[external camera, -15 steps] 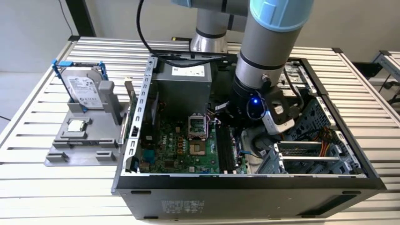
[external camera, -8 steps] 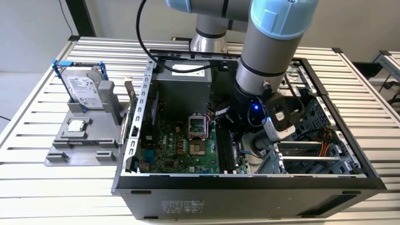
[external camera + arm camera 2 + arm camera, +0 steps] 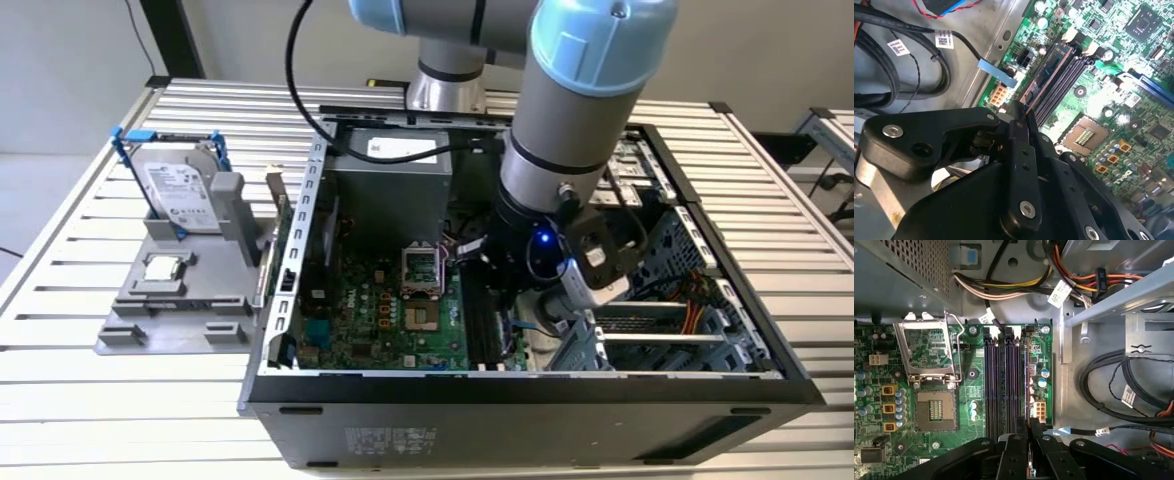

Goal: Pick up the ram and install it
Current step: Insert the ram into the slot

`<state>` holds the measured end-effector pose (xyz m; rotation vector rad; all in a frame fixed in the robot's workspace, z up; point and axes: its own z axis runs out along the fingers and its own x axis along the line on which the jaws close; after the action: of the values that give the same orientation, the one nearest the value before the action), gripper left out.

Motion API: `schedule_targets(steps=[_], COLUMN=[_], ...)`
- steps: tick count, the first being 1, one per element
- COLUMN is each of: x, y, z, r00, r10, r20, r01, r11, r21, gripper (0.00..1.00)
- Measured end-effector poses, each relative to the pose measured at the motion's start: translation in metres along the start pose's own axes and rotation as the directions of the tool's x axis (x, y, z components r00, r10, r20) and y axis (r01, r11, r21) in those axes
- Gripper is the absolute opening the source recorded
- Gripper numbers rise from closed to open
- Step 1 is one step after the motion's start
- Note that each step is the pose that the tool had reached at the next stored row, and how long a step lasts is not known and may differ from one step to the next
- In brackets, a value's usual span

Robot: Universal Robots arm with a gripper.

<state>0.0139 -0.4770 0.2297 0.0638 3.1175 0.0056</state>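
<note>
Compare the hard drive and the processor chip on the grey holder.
The hard drive is larger and oblong; the processor chip is small and square. The hard drive leans propped up; the processor chip lies flat. Both sit in the grey holder, outside the computer case.

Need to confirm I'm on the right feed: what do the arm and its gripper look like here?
The arm is a silver-grey tube with pale blue joint caps, a black cable trailing beside it and a blue light at the black wrist. The gripper is matte black, built of flat linkage bars with rounded ends, joined by silver screw heads.
</note>
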Motion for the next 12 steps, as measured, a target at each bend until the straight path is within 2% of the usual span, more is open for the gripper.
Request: schedule_targets(steps=[4,12], x=[0.0011,0.0024], y=[-0.0007,-0.0007], z=[0.0028,0.0077], r00=[0.9996,0.9996], r10=[-0.027,-0.029], r20=[-0.0001,-0.0001], r01=[0.027,0.029], r11=[0.9996,0.9996], r21=[-0.0005,-0.0006], gripper=[0.00,0.00])
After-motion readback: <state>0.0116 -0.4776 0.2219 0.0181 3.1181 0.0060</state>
